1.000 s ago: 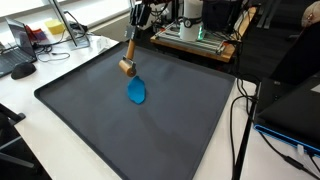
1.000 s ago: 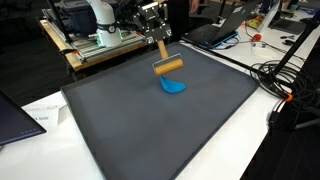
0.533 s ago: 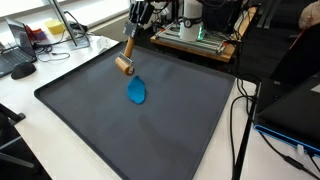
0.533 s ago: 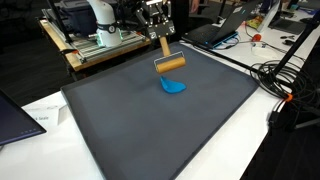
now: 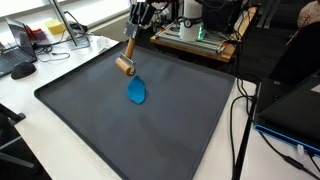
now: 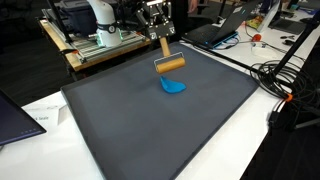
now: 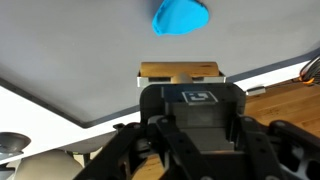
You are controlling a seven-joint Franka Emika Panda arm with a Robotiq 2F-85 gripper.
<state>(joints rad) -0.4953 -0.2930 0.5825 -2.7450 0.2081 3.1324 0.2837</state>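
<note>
Roller (image 5: 124, 66) shifted slightly back from blue blob (image 5: 137, 92) since a second ago; claw (image 5: 133, 32) pinching its wooden handle; roller head over grey mat (image 5: 160, 130), near blob, not touching.

Both exterior views overlook the whole mat (image 5: 150, 130) (image 6: 150, 125) from different corners, wrist view close above

We count one wooden roller (image 6: 170, 62), one blue lump (image 6: 174, 86) at the roller's six o'clock in an exterior view, one dark mat (image 6: 170, 130) covering one tabletop (image 6: 60, 140), and one pincer (image 6: 160, 33) at the mat's twelve o'clock.
</note>
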